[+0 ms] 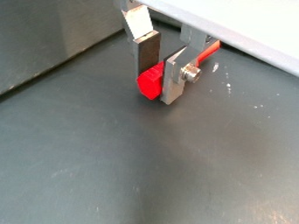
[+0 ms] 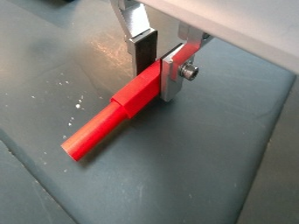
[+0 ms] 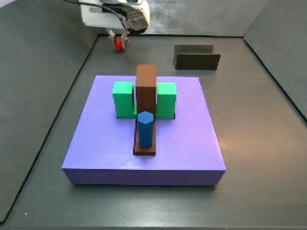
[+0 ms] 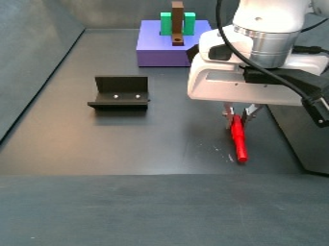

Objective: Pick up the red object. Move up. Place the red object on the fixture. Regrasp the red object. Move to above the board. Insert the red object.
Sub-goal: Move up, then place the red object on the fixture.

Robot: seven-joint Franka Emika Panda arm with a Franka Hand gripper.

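The gripper (image 2: 159, 59) was clamped on one end of the red object (image 2: 111, 118), low over the floor, well apart from the fixture (image 4: 119, 92) and the board (image 3: 149, 135). Judged risk: the end-grip could let the object pivot or slip during lifting.

You saw the red object (image 2: 114, 118), a slim bright red rod, clamped at one end between the gripper (image 2: 156, 63) plates, well apart from the fixture (image 4: 119, 93); the board (image 3: 146, 135) lay flat beyond the fixture
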